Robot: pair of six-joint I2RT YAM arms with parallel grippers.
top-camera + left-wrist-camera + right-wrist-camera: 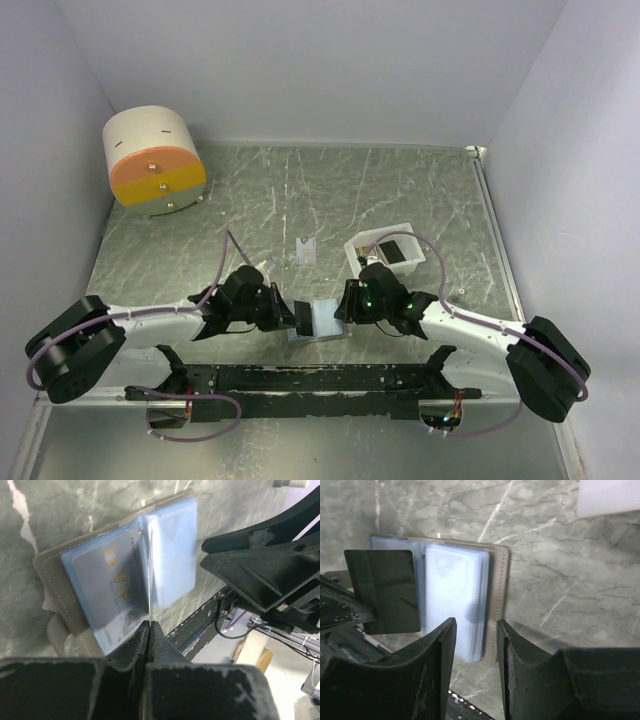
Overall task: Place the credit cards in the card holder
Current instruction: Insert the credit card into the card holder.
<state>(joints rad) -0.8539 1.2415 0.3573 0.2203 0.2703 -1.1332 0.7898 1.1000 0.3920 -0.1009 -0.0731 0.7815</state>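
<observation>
Left pincer point(149, 626) clenched on one edge of a credit card point(382, 590), held upright over the open card holder point(452, 595) on the worktop point(560, 570) | right pincer point(475, 635) parted, empty, above the sleeves | I judge the card light, stiff and slick, so an edge grip suits; the holder is floppy.

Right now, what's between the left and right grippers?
The open card holder lies between the left gripper and right gripper, clearest in the top view. The left gripper pinches a dark card over it.
</observation>
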